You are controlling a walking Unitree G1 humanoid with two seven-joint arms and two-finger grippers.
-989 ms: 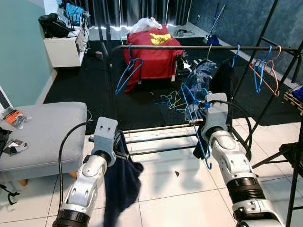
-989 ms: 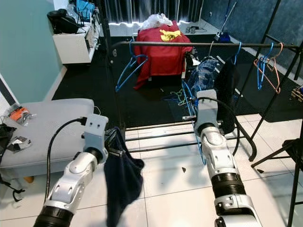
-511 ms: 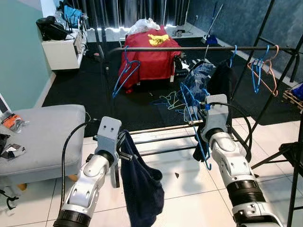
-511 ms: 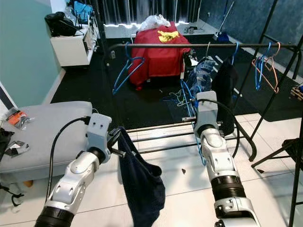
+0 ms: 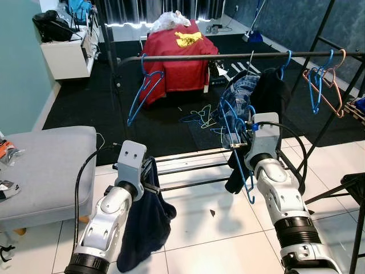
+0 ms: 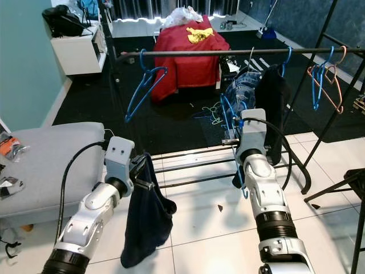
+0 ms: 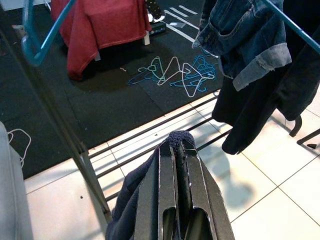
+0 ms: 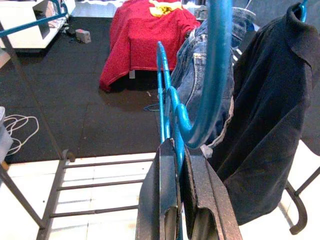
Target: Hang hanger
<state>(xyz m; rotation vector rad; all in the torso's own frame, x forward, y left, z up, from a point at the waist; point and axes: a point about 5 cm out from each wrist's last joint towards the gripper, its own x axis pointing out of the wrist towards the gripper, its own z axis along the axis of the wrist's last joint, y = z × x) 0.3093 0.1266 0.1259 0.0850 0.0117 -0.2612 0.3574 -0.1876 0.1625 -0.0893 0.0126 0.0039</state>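
White tile floor (image 5: 194, 240) | left pincer (image 7: 175, 150) clamps dark garment (image 5: 145, 228) | right pincer (image 8: 175, 150) clamps blue hanger (image 8: 212, 75)

the blue hanger's (image 8: 172, 107) neck is hidden between the right claw's (image 8: 176, 150) fingers.

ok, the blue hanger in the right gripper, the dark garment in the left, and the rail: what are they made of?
Blue hanger: thin, glossy rod, probably plastic or coated wire.
Dark garment: soft navy fabric that drapes limp in folds from the left gripper, likely knit cotton.
Rail: straight dark tube with a dull sheen, looks like painted metal.
The right gripper is clamped on the hanger.
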